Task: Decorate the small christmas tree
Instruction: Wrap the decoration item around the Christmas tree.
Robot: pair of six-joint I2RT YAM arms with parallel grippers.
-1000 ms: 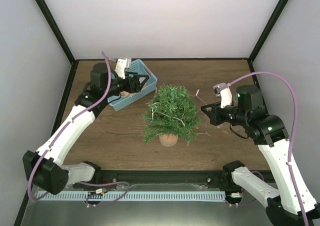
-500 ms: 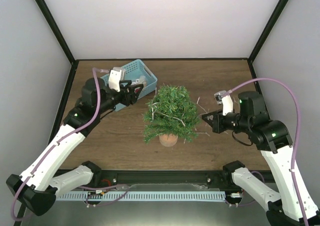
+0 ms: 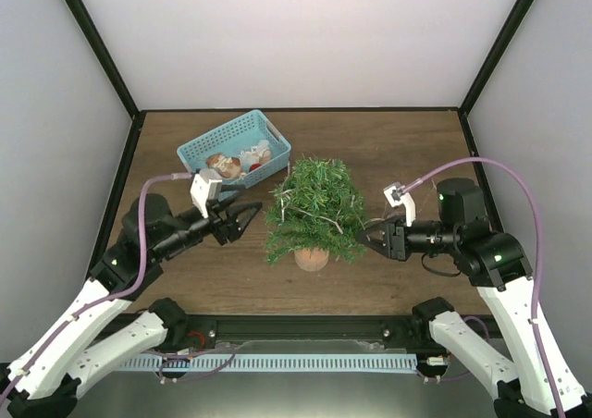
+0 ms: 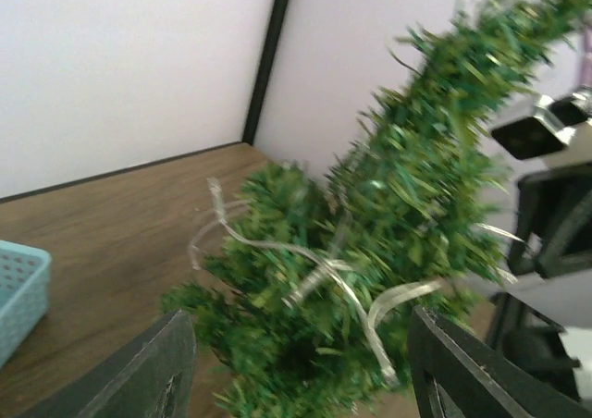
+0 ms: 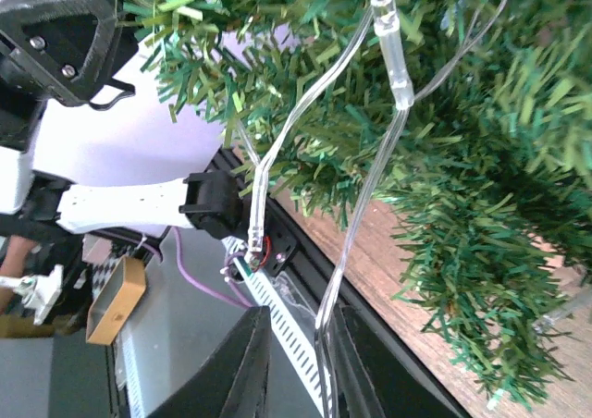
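From above we count one small christmas tree, upright in its brown pot at the middle of the tabletop, and one light-blue basket behind it to the left, well apart, with several small ornaments inside. There are two arms. The left hand hovers just left of the tree with its fingers spread. The right hand is at the tree's right edge, among the outer needles.

From the left wrist we see two dark fingers wide apart with nothing between them. The tree fills the middle beyond them, with one clear strand draped across its branches, and one corner of the basket shows at the left edge.

From the right wrist, at least two clear strands hang from the branches. One runs down between the two dark fingers, which stand a little apart and do not clamp it.
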